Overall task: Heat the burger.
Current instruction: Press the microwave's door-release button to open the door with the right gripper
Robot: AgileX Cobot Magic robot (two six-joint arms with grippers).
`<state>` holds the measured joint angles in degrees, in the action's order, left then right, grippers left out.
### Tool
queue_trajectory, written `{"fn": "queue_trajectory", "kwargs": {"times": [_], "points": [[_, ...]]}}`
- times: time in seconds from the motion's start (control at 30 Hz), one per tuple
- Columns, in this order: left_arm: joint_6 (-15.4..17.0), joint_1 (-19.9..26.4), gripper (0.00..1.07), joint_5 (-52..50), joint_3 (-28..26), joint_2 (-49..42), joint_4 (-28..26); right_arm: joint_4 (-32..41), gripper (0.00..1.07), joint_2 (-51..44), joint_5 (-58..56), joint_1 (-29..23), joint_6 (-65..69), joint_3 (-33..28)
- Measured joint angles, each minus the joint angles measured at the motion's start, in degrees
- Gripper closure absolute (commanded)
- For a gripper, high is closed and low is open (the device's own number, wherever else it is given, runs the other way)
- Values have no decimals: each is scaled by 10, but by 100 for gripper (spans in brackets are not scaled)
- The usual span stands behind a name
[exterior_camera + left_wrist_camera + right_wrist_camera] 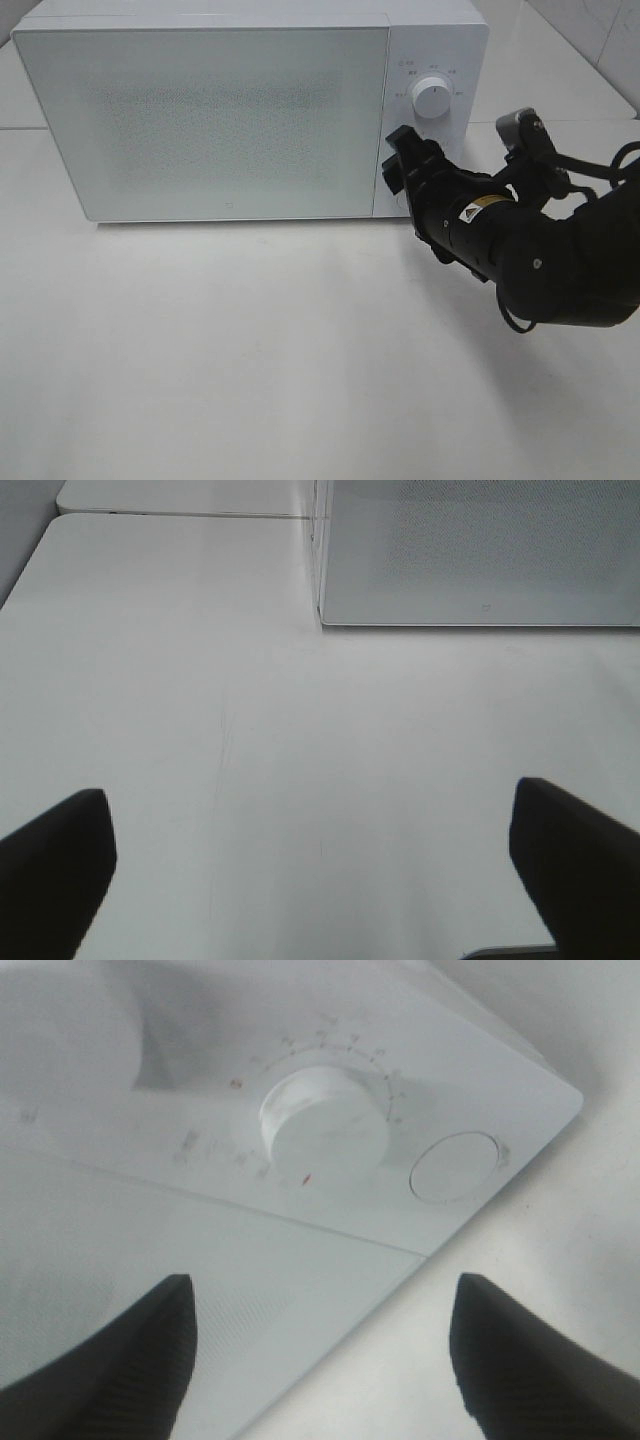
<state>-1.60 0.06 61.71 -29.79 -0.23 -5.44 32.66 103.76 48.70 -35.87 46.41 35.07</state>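
**A:** Start on the left. What is the left hand doing?

**B:** It hangs over bare table, released, with its fingers spread wide and nothing between them. The overhead view does not show it at all, so I judge it is parked out of the way.

**A:** And the burger?

**B:** It is not visible in any view. The microwave stands along the table's far edge with its door closed. The frosted panel hides the inside, so the burger may be in there, but I cannot tell.

**A:** Then the right side?

**B:** The control panel has a white dial ringed with marks, and the wrist view shows a round button just beside it. The right hand is up at the panel's lower part, close to the door's edge. Its fingers are apart and hold nothing.

**A:** Why there?

**B:** With the door closed, setting the dial looks like the step in hand. The fingers look wide enough to straddle the dial, which lies ahead of them rather than between them.
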Motion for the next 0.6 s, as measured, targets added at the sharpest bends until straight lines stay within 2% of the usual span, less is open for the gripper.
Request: {"fn": "queue_trajectory", "kwargs": {"times": [0.03,0.07,0.1,0.17,0.33,0.53,0.6], "points": [[0,0,6,0,0,0,0,0,37,0,0,0,0,0],[0,0,6,0,0,0,0,-5,37,-21,-46,1,-70,0],[0,0,6,0,0,0,0,-5,37,-21,-46,1,-70,0],[0,0,6,0,0,0,0,-7,37,-46,-109,1,-164,0],[0,0,6,0,0,0,0,-7,37,-74,-200,2,-298,0],[0,0,6,0,0,0,0,-15,37,-91,-316,24,-398,9],[0,0,6,0,0,0,0,-42,37,-109,-379,41,-429,25]]}}
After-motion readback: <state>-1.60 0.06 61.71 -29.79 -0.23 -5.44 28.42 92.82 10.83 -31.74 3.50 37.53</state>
